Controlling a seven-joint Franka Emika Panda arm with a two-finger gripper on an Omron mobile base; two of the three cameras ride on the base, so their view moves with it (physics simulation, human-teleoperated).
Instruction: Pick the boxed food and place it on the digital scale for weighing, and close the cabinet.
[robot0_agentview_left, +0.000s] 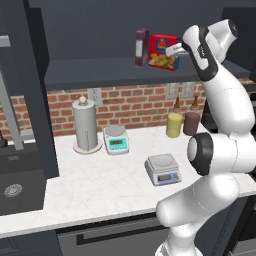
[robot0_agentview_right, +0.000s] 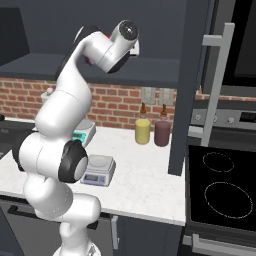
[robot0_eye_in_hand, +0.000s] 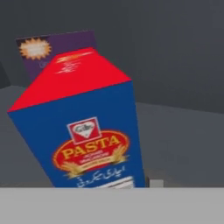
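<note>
The boxed food (robot0_agentview_left: 163, 51) stands on the shelf of the open cabinet (robot0_agentview_left: 115, 70), red with a yellow food picture. In the hand view it (robot0_eye_in_hand: 87, 131) looms close, showing a blue side with a PASTA logo and a red face above. My gripper (robot0_agentview_left: 175, 50) is at its right edge, closed in on it. One fingertip (robot0_eye_in_hand: 156, 183) sits tight beside the box; the other is hidden. The digital scale (robot0_agentview_left: 163, 169), low and grey with nothing on it, rests on the counter below and also appears in the right base view (robot0_agentview_right: 97, 170). The cabinet door (robot0_agentview_right: 192, 85) stands swung out.
A narrow dark purple box (robot0_agentview_left: 142, 47) stands just left of the red one. On the counter are a teal-and-white scale (robot0_agentview_left: 116, 139), a paper towel holder (robot0_agentview_left: 84, 125) and two bottles (robot0_agentview_left: 174, 122) (robot0_agentview_left: 191, 121). A sink (robot0_agentview_left: 15, 187) lies left, a stove (robot0_agentview_right: 220, 190) right.
</note>
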